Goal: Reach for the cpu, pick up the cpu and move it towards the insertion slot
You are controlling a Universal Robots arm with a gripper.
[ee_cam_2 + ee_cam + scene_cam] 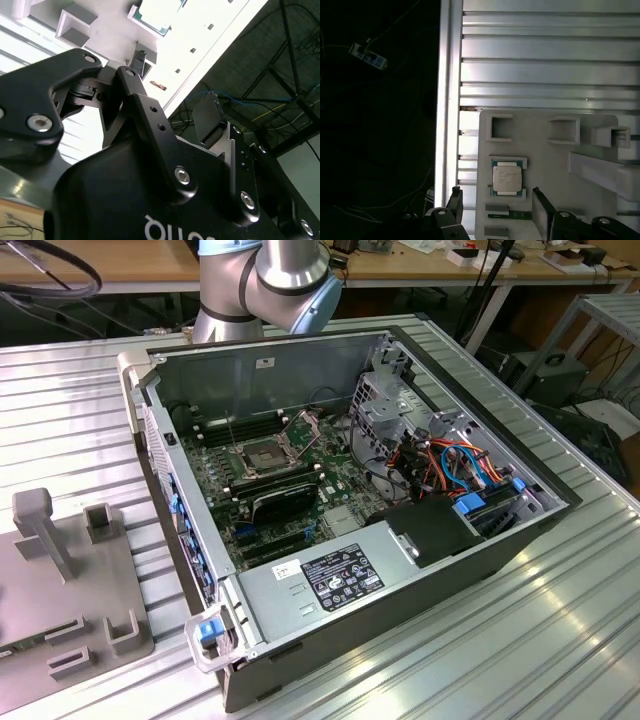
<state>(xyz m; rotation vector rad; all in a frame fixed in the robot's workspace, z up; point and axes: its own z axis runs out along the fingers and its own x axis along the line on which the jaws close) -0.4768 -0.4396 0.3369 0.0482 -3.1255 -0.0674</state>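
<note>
Cpu (507,179): lying in its pocket on the pale fixture tray (545,150), ungrasped. Hand (495,193): spread, poised near the chip, gripping nothing. Insertion slot (262,455): unfilled; I judge pick-up and carry outstanding.

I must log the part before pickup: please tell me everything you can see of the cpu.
The cpu is a small square chip, pale silver face with green edging. It lies flat in a shallow recess of the light grey holder plate. The open gripper is near it, not touching it.
</note>
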